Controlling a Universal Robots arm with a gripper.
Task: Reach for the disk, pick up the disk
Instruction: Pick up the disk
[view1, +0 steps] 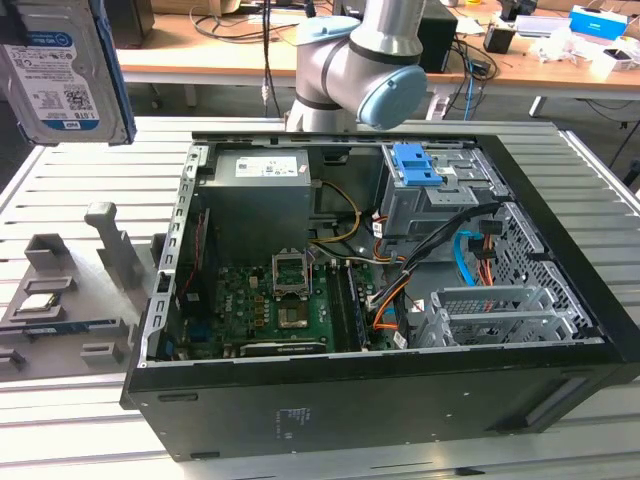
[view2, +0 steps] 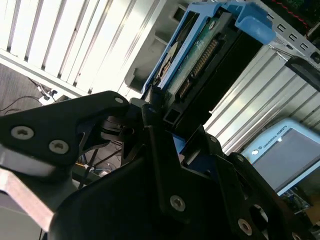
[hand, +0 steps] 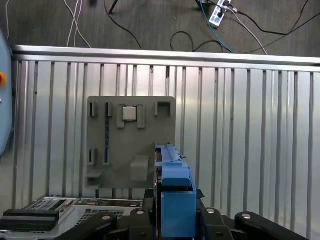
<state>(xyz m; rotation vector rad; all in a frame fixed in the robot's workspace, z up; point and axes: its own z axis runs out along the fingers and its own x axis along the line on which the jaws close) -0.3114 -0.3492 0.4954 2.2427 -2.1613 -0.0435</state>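
The disk (view2: 197, 57) sits clamped between the two black fingers (view2: 152, 107) of the pincer (view2: 172, 120), which is closed on its upper end. The rest of the drive stands out beyond the fingertips, off the bench (hand: 250, 125).

The second wrist view shows the disk's underside: a green circuit board, a dark row of connector pins (view2: 200, 62), and a bright blue plastic rail (view2: 172, 47) along its edge. The first wrist view has the disk edge-on, a narrow blue block rising between the pincer's black, screw-studded body parts. The exterior view gives the flat face instead. It is smooth silver-grey metal with a white-and-blue label (view1: 55, 95) and a blue rail down one side.

Well below the pincer, the first wrist view shows the ribbed, shiny metal bench. On it lies a matte grey fixture plate (hand: 115, 165) with cut-out slots, and a small square chip (hand: 129, 113) rests in one recess.

Away from the pincer, in the exterior view, an open black computer case (view1: 330, 420) lies on its side, baring a green mainboard, perforated metal cages and bundled cables. A blue latch bracket (view1: 415, 165) sits on its drive bay. The arm's (view1: 360, 60) grey, blue-capped joint rises behind the case.
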